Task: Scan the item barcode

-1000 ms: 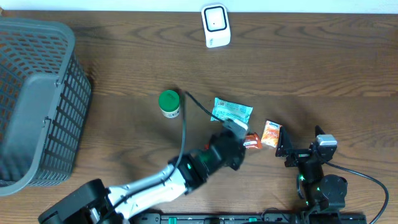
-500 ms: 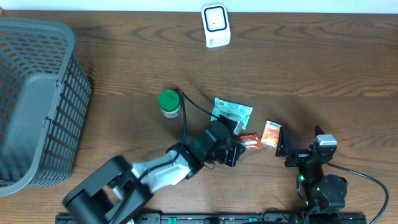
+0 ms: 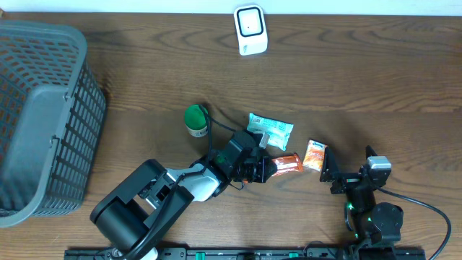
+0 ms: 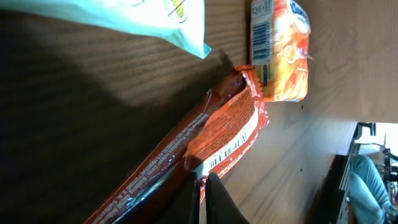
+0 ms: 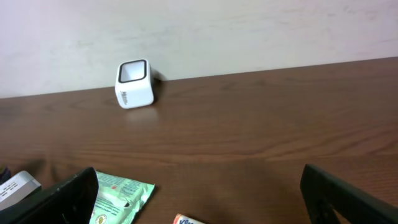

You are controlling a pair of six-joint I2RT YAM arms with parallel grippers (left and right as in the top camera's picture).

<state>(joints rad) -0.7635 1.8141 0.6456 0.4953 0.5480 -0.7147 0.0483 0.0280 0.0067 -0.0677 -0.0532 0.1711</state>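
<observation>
Dark wood-grain table; pale plain wall behind far edge.

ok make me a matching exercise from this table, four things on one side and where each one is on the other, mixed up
Things:
1. white scanner
2. grey basket
3. orange wrapper
4. green-lidded jar

Places:
A. at the left edge of the table
B. lying by the left jaws
C. at the far edge of the table, near the middle
D. standing just left of the teal packet

Pairs: 1-C, 2-A, 3-B, 4-D
</observation>
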